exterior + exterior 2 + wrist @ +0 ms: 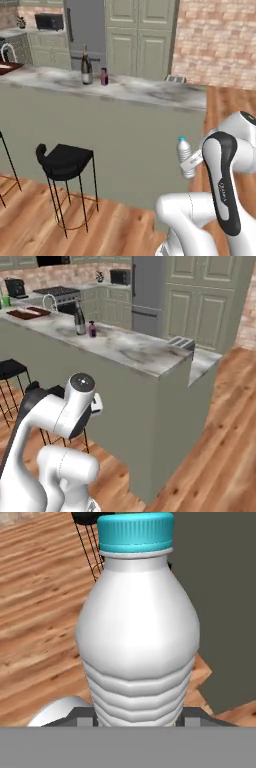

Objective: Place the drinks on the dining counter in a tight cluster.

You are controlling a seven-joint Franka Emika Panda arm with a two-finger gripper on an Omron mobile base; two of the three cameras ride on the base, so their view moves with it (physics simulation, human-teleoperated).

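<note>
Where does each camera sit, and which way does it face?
Left base view: behind the arm's left, facing the dining counter; arm lower right, water bottle held.
Right base view: behind its right, facing the counter's end; arm lower left.
Hand view: on the hand, along the jaws at the bottle.
Base views share the wine bottle and maroon bottle.

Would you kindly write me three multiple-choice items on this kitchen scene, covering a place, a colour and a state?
1. Where does the wine bottle stand?
A. on the dining counter
B. on the bar stool
C. on the floor

2. What colour is the water bottle's cap?
A. red
B. black
C. teal

3. What is the end effector doing?
A. hanging open and empty
B. holding the water bottle
C. holding the maroon bottle

Answers:
1 A, it stands upright on the marble top beside the maroon bottle.
2 C, the hand view shows a teal cap.
3 B, the fingers sit against both sides of the bottle's lower body.
</note>
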